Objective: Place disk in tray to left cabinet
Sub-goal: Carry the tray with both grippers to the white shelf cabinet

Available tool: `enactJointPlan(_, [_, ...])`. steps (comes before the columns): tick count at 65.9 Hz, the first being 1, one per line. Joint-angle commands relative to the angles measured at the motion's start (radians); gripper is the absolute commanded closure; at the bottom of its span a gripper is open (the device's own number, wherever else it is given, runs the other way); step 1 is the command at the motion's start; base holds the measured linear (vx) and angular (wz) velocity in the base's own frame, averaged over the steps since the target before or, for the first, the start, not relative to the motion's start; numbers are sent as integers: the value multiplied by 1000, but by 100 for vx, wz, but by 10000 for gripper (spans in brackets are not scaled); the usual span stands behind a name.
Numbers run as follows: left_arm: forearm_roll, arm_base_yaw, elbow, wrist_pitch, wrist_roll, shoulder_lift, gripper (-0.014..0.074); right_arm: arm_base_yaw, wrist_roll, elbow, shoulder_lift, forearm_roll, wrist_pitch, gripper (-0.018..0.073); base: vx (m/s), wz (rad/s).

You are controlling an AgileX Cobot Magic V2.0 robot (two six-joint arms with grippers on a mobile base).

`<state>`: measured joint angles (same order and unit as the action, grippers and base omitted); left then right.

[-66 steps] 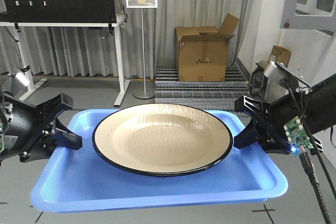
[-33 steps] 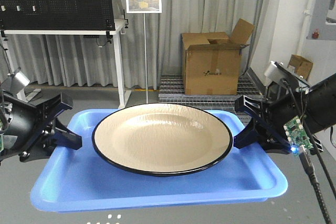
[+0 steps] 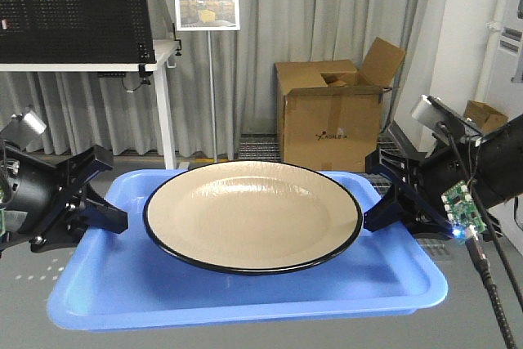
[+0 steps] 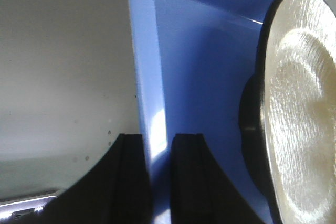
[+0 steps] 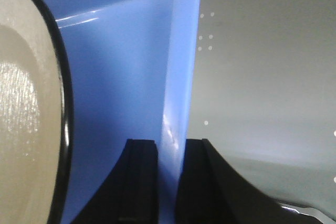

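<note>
Disk (image 3: 253, 214) centred on blue tray (image 3: 245, 300); aloft

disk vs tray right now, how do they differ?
Shape: the disk is round, the tray rectangular with rounded corners.
Colour: the disk is glossy beige with a black rim, the tray plain bright blue.
Hold: the left gripper and right gripper pinch the tray's side lips; the disk only rests in the tray.
Shared: both are shallow and sit level.

tray (image 3: 245, 296): bright blue plastic, shallow, rectangular, rounded corners, raised lip; level, held up in air, lip pinched at both short ends. disk (image 3: 253, 217): large round tan plate, glossy, thin black rim; lies flat, face up, centred in tray, nearly spanning its width.
</note>
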<state>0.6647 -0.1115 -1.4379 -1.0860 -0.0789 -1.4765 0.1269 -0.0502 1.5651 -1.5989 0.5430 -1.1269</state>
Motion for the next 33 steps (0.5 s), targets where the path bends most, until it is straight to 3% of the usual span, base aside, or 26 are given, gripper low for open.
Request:
enactJointPlan(1, [181, -22, -39, 16, -11, 40, 596, 24, 10, 39, 47, 172, 37, 564, 59, -4])
enactJointPlan(33, [181, -22, -39, 16, -11, 40, 596, 24, 10, 39, 47, 172, 37, 564, 57, -5])
